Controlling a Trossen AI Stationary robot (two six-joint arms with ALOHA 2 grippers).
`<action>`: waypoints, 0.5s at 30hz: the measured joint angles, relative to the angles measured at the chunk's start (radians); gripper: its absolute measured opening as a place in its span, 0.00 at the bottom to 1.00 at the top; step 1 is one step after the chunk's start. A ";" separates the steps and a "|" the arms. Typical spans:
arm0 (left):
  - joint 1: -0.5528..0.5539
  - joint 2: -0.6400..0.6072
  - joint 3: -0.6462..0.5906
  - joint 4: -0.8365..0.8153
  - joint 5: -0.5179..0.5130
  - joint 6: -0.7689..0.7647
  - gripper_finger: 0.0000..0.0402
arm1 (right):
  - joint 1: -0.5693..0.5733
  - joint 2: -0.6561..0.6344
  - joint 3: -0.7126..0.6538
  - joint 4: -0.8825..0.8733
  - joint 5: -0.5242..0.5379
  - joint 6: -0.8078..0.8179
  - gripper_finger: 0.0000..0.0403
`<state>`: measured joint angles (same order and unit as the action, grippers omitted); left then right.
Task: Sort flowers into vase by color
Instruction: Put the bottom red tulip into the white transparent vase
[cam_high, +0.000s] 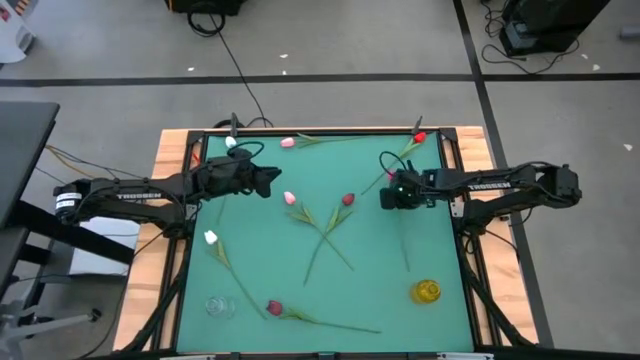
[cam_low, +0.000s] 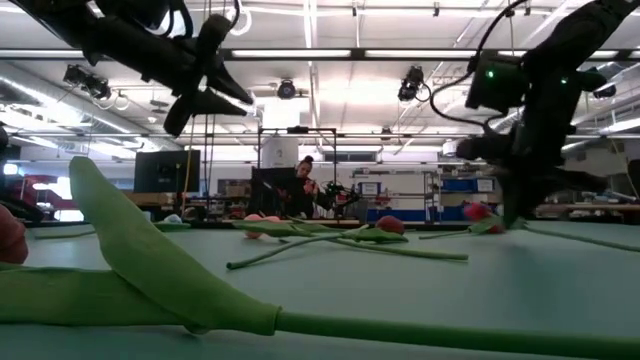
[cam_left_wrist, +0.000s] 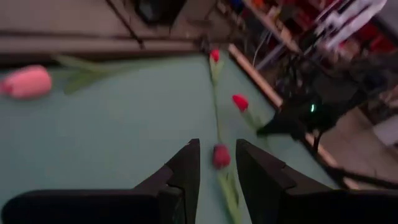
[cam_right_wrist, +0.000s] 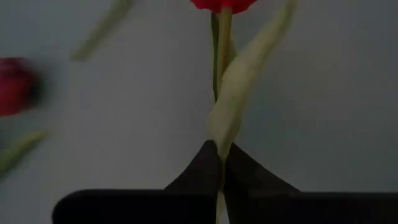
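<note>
Between my right jaws (cam_right_wrist: 221, 163), which have closed tight, sits the thin green stem and pale leaf of a red artificial tulip (cam_right_wrist: 222, 5), its head lying just ahead of my fingertips on the green worktop (cam_high: 260, 265). To do this step well, I judge I should lift straight up and slowly, since the long stem trails behind my wrist and could snag a neighbour; I would then carry it toward the small yellow glass vase (cam_high: 427, 291) near the front right corner, if that is the one meant for reds, and lower the stem end in first.

My right arm reaches in from the right edge, forearm low and roughly level, wrist tipped down at the mat. My left jaws (cam_left_wrist: 216, 163) hang part-open and empty above the left-centre of the worktop, forearm stretched in from the left side, looking along toward a dark red tulip (cam_left_wrist: 221, 155). Other flowers lie scattered: two crossed ones at the centre (cam_high: 325, 225), a white one (cam_high: 211, 238) at left, and a clear glass vase (cam_high: 219, 306) at the front left.
</note>
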<state>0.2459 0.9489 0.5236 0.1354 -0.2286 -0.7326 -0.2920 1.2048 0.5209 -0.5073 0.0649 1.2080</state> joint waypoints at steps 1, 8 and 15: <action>0.000 0.000 0.000 0.014 -0.012 0.013 0.27 | 0.000 -0.005 0.000 0.062 -0.004 -0.019 0.04; 0.000 0.000 0.000 0.033 -0.024 0.047 0.27 | 0.000 -0.010 0.002 0.564 -0.039 -0.318 0.02; 0.000 0.000 0.000 0.033 -0.025 0.052 0.27 | -0.012 0.023 0.008 0.977 -0.148 -0.703 0.03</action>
<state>0.2459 0.9489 0.5236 0.1680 -0.2535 -0.6803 -0.3041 1.2278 0.5294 0.4697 -0.0828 0.5052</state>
